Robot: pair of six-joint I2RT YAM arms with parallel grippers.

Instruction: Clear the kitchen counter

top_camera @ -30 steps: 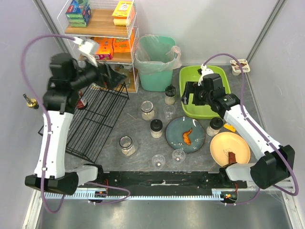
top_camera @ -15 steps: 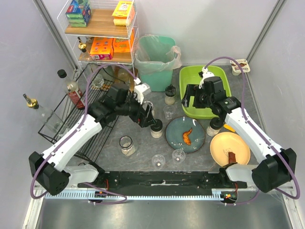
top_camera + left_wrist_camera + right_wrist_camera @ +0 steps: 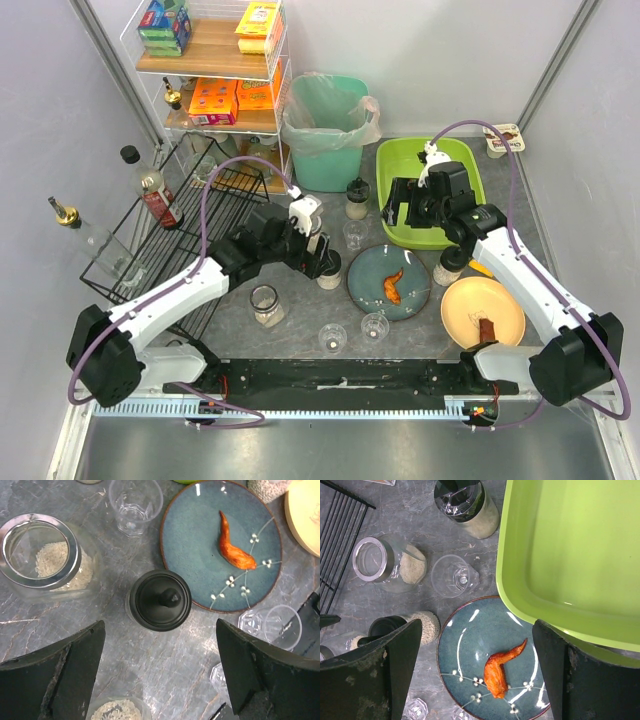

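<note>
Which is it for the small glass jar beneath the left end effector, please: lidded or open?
Lidded: the small glass jar wears a round black knobbed lid, seen from above, upright on the dark-grey stone-patterned kitchen counter.

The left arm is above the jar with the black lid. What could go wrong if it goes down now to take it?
The left gripper stands open over the black-lidded jar, with little room around it. One finger may strike the rice jar, which has a see-through lid, and knock it over on the kitchen counter. The other may hit the rim of the blue plate and shift the orange food on it.
</note>
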